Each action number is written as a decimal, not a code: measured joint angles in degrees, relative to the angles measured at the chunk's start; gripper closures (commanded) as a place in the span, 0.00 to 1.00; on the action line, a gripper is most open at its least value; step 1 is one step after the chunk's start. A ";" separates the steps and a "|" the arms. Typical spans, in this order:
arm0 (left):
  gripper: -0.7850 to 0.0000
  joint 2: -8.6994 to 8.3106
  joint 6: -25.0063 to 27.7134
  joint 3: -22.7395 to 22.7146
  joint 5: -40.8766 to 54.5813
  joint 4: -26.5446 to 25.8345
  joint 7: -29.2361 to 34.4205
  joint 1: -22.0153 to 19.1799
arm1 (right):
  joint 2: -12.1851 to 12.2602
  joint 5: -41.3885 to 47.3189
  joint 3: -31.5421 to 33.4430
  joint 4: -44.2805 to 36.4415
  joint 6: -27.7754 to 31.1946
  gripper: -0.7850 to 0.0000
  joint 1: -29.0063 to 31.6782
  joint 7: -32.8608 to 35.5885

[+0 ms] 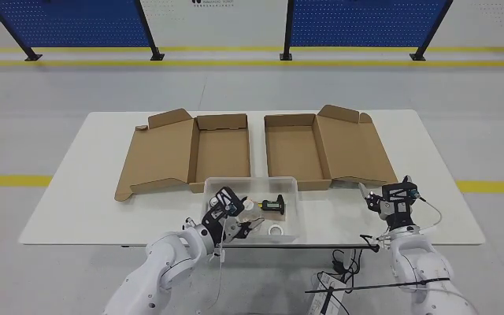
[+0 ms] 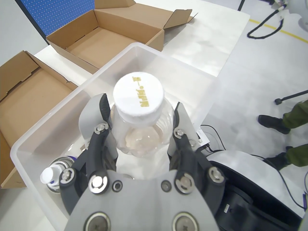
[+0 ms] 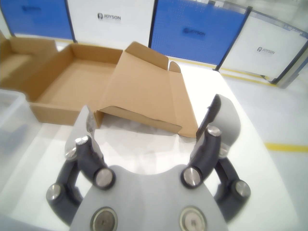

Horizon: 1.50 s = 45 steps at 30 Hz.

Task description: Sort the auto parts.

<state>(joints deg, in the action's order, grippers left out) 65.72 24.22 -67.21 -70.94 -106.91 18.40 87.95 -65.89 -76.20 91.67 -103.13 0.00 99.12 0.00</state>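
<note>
My left fingers (image 2: 105, 111) pinch a clear bottle (image 2: 142, 143) just under its white cap (image 2: 138, 96), over the left half of the clear bin (image 2: 168, 61) at the counter's (image 1: 441, 157) near edge. A small spray can (image 2: 54, 169) lies in the bin. My right fingers (image 3: 214, 114) are spread and hold nothing, above the near right counter. The left cardboard box (image 1: 220, 153) and the right cardboard box (image 1: 293, 153) lie open beyond the bin.

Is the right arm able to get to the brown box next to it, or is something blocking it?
Probably yes. The right gripper is open and holds nothing. It is over the table, and the brown box lies just ahead of it with nothing in between.
</note>
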 measured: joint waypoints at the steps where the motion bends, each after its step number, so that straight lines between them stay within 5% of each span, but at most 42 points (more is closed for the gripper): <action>1: 1.00 -0.01 -0.33 -0.23 0.39 -0.34 -0.19 0.01 | 0.00 0.00 0.00 0.00 0.00 0.00 0.00 0.00; 15: 1.00 -0.30 -1.10 -4.31 10.48 -8.74 2.37 0.29 | 0.00 0.00 0.00 0.00 0.00 0.00 0.00 0.00; 28: 1.00 -1.55 5.17 -11.05 31.17 -17.93 12.57 1.72 | 0.00 0.00 0.00 0.00 0.00 0.00 0.00 0.00; 45: 1.00 -3.34 9.96 -15.15 48.27 -20.57 22.45 1.48 | 0.00 0.00 0.00 0.00 0.00 0.00 0.00 0.00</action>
<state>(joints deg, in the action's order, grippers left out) 62.38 34.17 -82.36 -22.67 -127.48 40.86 89.43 -65.89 -76.20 91.67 -103.13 0.00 99.12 0.00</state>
